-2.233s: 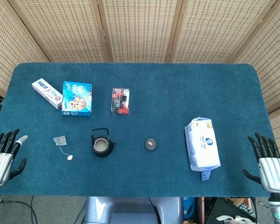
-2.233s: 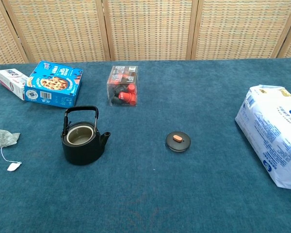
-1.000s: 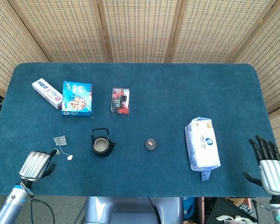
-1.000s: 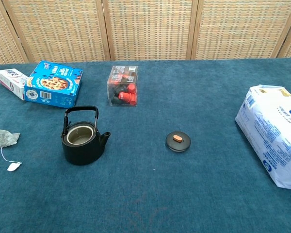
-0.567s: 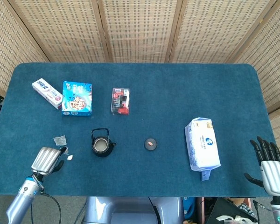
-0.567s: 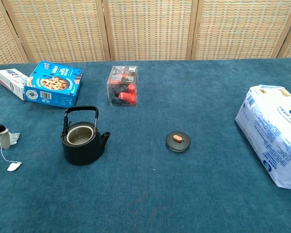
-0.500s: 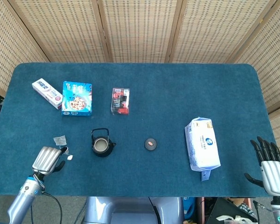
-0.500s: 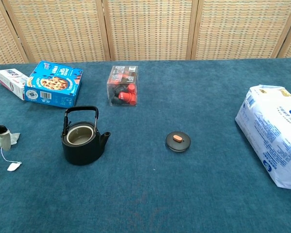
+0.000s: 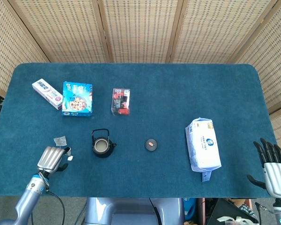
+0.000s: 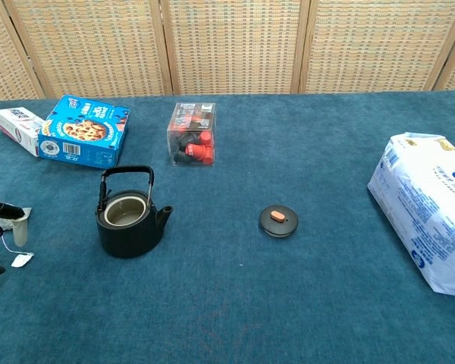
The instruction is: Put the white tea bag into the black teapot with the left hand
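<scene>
The white tea bag (image 9: 60,140) lies flat on the blue table, left of the black teapot (image 9: 102,146). Its string runs to a small paper tag (image 9: 70,158). My left hand (image 9: 51,159) hovers just in front of the bag, back upward, with its fingers reaching over the string. In the chest view the left hand's fingers (image 10: 7,212) cover most of the bag at the far left edge; thumb and fingers stand apart and hold nothing. The teapot (image 10: 129,220) is upright and uncovered, handle raised. My right hand (image 9: 275,174) is spread over the front right corner.
The teapot's lid (image 9: 151,144) lies to the right of the pot. A white packet (image 9: 203,144) lies at the right. A clear box of red items (image 9: 121,101), a blue biscuit box (image 9: 77,99) and a white carton (image 9: 47,93) sit further back.
My left hand has swung in from the table's left edge, turned back upward, and crept right and forward until its fingers are over the tea bag's string. The bag and teapot have not moved.
</scene>
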